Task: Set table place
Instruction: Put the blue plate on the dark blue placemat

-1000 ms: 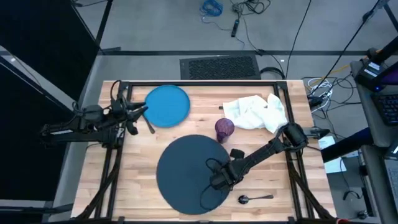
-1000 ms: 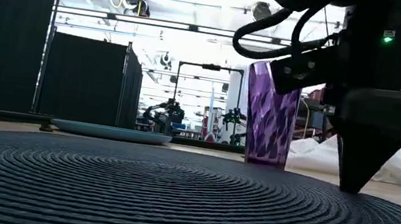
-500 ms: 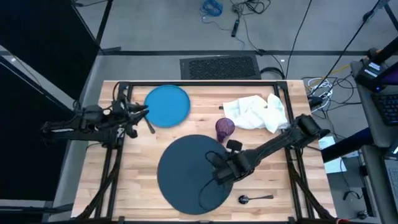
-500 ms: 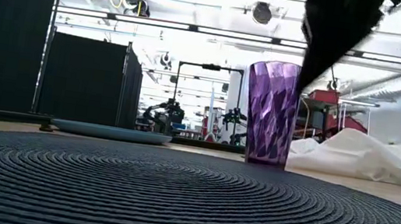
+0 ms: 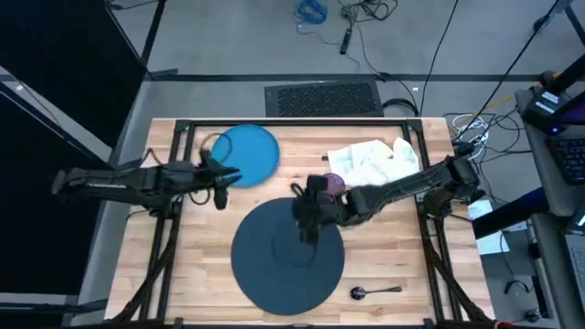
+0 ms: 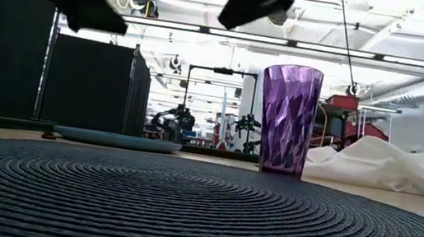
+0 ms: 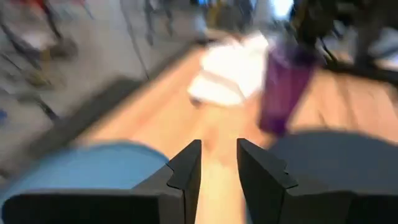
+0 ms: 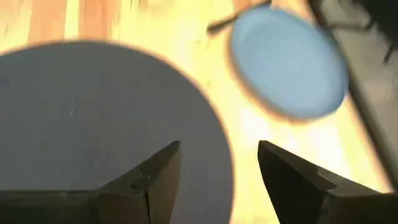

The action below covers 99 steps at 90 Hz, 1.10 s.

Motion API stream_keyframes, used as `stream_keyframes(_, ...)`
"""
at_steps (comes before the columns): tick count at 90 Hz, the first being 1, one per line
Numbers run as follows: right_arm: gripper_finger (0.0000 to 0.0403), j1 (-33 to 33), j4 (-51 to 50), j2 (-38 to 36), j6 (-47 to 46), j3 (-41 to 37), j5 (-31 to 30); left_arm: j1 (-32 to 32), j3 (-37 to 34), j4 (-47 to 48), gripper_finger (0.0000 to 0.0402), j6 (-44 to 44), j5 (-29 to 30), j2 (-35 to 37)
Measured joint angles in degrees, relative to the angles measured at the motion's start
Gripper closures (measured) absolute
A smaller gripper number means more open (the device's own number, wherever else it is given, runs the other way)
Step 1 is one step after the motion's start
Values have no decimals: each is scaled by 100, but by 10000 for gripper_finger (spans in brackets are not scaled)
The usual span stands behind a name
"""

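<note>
Both your arms have swung inward since a second ago: the left hand [image 5: 222, 175], which waited at the desk's left edge, now reaches over the near rim of the bright blue plate [image 5: 247, 153], and the right hand [image 5: 306, 212] has left the charger's right rim for its far edge, beside the purple cup [image 5: 330, 185].

From the left across the desk [image 5: 196, 247]: your left hand carries nothing, its fingers [image 7: 185, 169] parted by a narrow gap, and it points along the plate toward the cup, which suggests it is moving on to the charger's left rim. A dark piece of cutlery [image 5: 219, 192] lies just beside that hand. The plate rests flat at the far left, well apart from the dark slate-blue charger [image 5: 286, 256], which sits centred at the near edge, probably as the base for the setting.

Over the charger's far rim your right hand hovers empty, its fingers [image 8: 149, 177] spread wide, likely clearing the way. The cup stands upright on the wood just beyond the charger. The white napkin [image 5: 377, 164] lies crumpled at the far right, and a spoon [image 5: 375, 291] waits near the charger's right edge.
</note>
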State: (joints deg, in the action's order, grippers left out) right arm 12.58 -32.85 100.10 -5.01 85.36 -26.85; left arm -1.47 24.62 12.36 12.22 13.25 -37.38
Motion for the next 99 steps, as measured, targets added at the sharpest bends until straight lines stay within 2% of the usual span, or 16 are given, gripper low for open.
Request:
stream_keyframes(10, 211, -471, 383, -112, 331, 0, 338, 160, 0, 255, 316, 415, -206, -342)
stream_keyframes(24, 213, -1288, 685, -132, 270, 9, 1051, 373, 0, 597, 316, 1091, -323, -677)
stream_keyframes(35, 213, -2018, 885, -107, -57, 9, 1778, 417, 0, 813, 316, 2173, -860, -1071)
stream_keyframes(41, 214, -2384, 1013, -56, -158, 9, 2091, 465, 0, 811, 316, 2426, -1151, -1338)
stream_keyframes(67, 214, -3456, 1619, 490, -477, 9, 3248, 966, 0, 517, 316, 2381, -1033, -2530)
stream_keyframes(87, 214, -3663, 2222, 1177, -695, 20, 3534, 1552, 24, 415, 316, 2231, -809, -2855)
stream_keyframes(99, 214, -3668, 2177, 1723, -774, 350, 3588, 1846, 46, 185, 316, 2195, -631, -2853)
